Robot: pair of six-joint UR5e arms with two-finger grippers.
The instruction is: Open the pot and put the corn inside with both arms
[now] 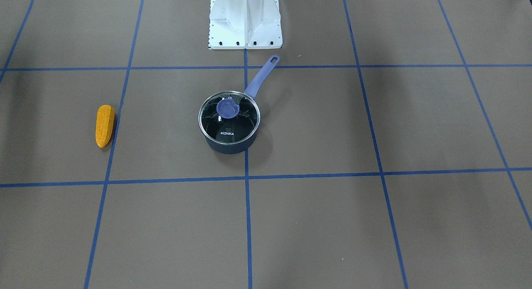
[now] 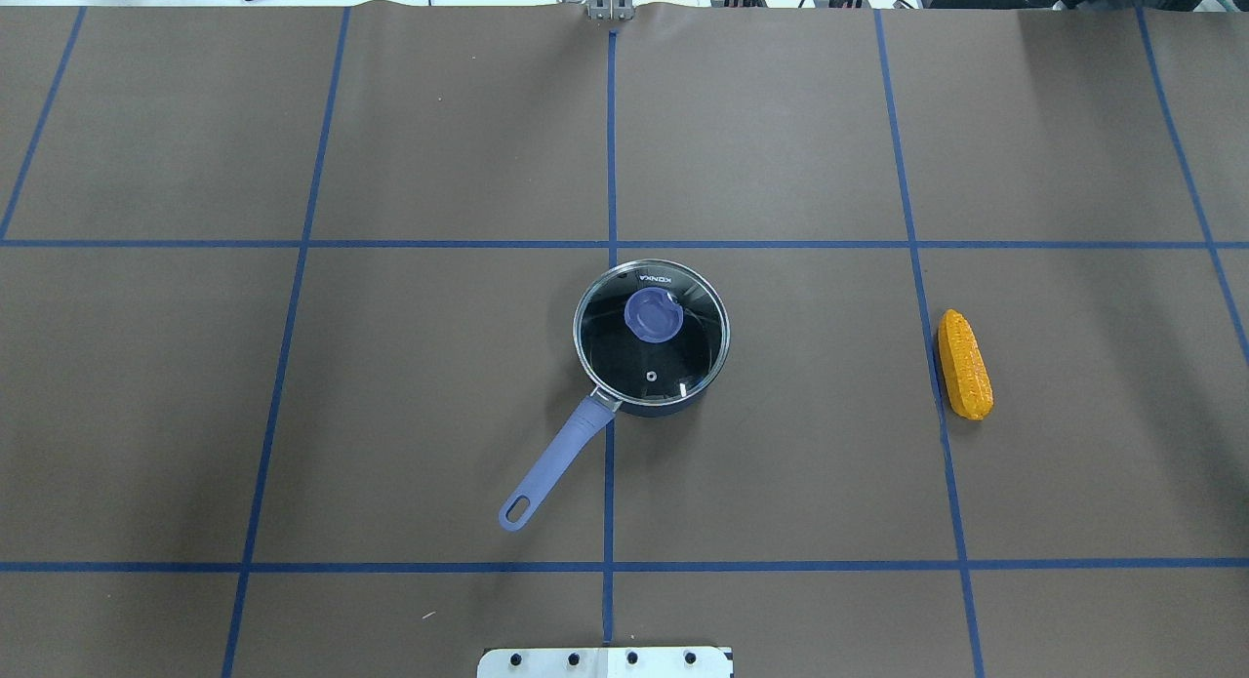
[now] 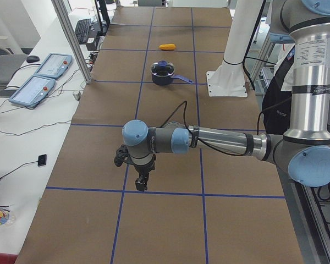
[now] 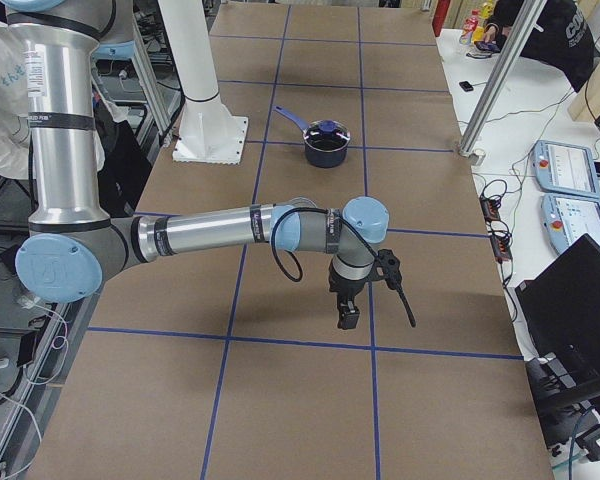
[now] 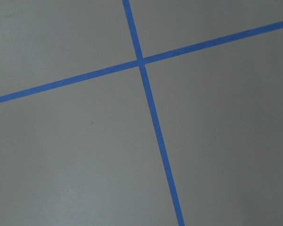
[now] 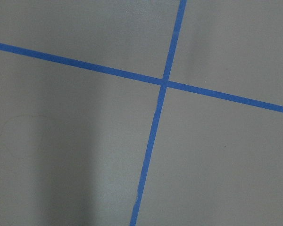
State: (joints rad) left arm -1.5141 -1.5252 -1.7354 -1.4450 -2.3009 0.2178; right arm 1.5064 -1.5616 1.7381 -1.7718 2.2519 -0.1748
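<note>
Pot (image 2: pixel 651 337) at mid-bench (image 2: pixel 390 415), lid (image 2: pixel 673 361) on, handle (image 2: pixel 556 460) toward the base and slightly left; corn (image 2: pixel 964 364) well to its right, flat, long axis roughly fore-and-aft, taper away from the base; nearer the right end effector (image 4: pixel 347 318), so probably a right-arm pick, with the left end effector (image 3: pixel 141 184) for the lid; both parked far out at opposite bench ends, nothing seen in either, opening impossible to tell; brown paper, blue tape (image 5: pixel 151 117) grid, ample room.

The pot (image 1: pixel 230 145) is set mid-table, the lid (image 1: pixel 229 116) seated on it; the corn (image 1: pixel 104 125) is laid well apart, toward the robot's right-hand edge.
</note>
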